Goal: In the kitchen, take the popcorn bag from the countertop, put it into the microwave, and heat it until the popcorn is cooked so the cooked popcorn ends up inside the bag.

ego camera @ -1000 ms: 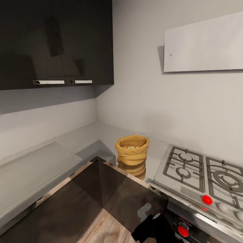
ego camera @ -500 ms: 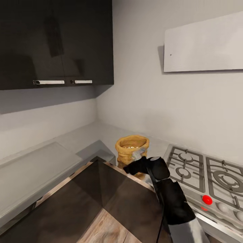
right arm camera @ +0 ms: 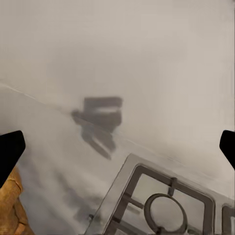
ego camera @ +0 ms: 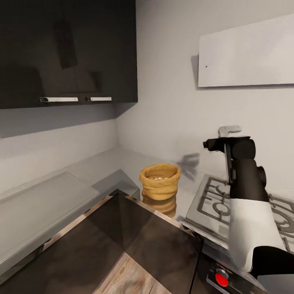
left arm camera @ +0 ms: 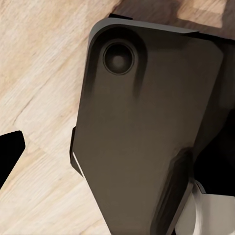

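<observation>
The popcorn bag (ego camera: pixel 160 182), a squat orange-tan sack with a rolled rim, stands upright on the grey countertop (ego camera: pixel 102 165) in the corner, just left of the gas hob. Pale popcorn (ego camera: pixel 157 178) shows inside its mouth. My right gripper (ego camera: pixel 220 137) is raised above the hob's left edge, right of and higher than the bag, pointing toward the back wall. In the right wrist view its fingertips sit wide apart, so it is open and empty (right arm camera: pixel 117 147), and the bag's edge (right arm camera: pixel 12 205) shows in the corner. One left fingertip (left arm camera: pixel 10 149) hangs over wood floor. The microwave is out of view.
The steel gas hob (ego camera: pixel 214 204) with grates and red knobs lies right of the bag. Dark wall cabinets (ego camera: pixel 67 53) hang at upper left, and a white flat hood (ego camera: pixel 245 53) at upper right. A dark robot base panel (left arm camera: pixel 147 122) sits below the left wrist.
My right arm has risen from low in front of the bag to well above the hob's left edge, now right of the bag. The bag has not moved.
</observation>
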